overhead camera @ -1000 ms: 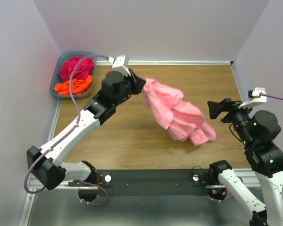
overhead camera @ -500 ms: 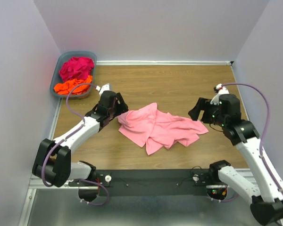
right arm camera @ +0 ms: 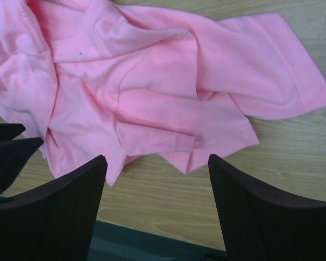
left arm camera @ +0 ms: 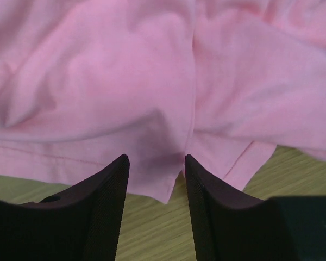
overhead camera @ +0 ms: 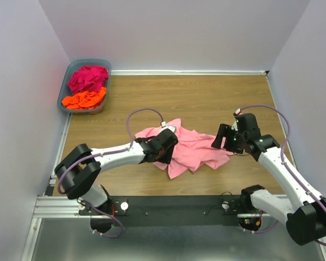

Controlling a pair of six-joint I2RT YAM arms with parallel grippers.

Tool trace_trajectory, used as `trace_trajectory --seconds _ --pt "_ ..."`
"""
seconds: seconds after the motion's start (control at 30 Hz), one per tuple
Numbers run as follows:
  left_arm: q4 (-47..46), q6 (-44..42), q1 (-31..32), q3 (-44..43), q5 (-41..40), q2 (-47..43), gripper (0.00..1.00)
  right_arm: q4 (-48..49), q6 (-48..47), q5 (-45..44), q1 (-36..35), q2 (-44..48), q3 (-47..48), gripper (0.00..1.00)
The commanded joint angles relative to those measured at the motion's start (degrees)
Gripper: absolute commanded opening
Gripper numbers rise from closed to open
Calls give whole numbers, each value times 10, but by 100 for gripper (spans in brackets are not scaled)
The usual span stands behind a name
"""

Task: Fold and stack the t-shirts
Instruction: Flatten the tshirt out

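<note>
The light pink t-shirt (overhead camera: 195,151) lies crumpled on the wooden table, mid-front. My left gripper (overhead camera: 167,148) sits low at its left part. In the left wrist view this gripper (left arm camera: 155,163) is open, and a hem corner of the pink t-shirt (left arm camera: 152,92) lies loose between the tips, unpinched. My right gripper (overhead camera: 224,139) hovers at the shirt's right edge. It is open (right arm camera: 156,159) above bare wood just off the pink t-shirt (right arm camera: 152,92). The magenta t-shirt (overhead camera: 88,78) and the orange t-shirt (overhead camera: 84,100) are bunched in the basket.
The grey-blue basket (overhead camera: 63,87) stands in the back left corner against the left wall. Lilac walls close the table on the left, back and right. A black rail (overhead camera: 174,205) runs along the near edge. My left gripper's dark fingers (right arm camera: 8,149) show in the right wrist view.
The pink t-shirt dropped from the air onto the table. My left gripper let go, opened and came down onto its left part. The right gripper came down to its right edge.
</note>
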State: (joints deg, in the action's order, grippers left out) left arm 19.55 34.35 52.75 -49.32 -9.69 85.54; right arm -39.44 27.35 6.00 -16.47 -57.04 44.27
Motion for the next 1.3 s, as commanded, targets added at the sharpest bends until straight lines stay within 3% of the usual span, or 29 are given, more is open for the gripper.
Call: trace_trajectory --seconds 0.0,0.17,0.3,0.43,0.77,1.27 --pt "24 23 38 -11 -7 30 55 14 16 17 -3 -11 -30 83" --pt "37 34 60 -9 2 46 58 16 17 22 -3 -8 -39 83" --pt "70 57 68 12 -26 -14 66 20 22 33 -3 3 -45 83" --pt "119 47 68 9 -52 -51 67 22 23 39 -3 10 -50 83" --pt "141 34 101 -4 -58 15 56 26 33 45 -3 18 -52 83" --pt "103 12 117 -46 -81 82 61 28 50 53 -2 30 -53 83"
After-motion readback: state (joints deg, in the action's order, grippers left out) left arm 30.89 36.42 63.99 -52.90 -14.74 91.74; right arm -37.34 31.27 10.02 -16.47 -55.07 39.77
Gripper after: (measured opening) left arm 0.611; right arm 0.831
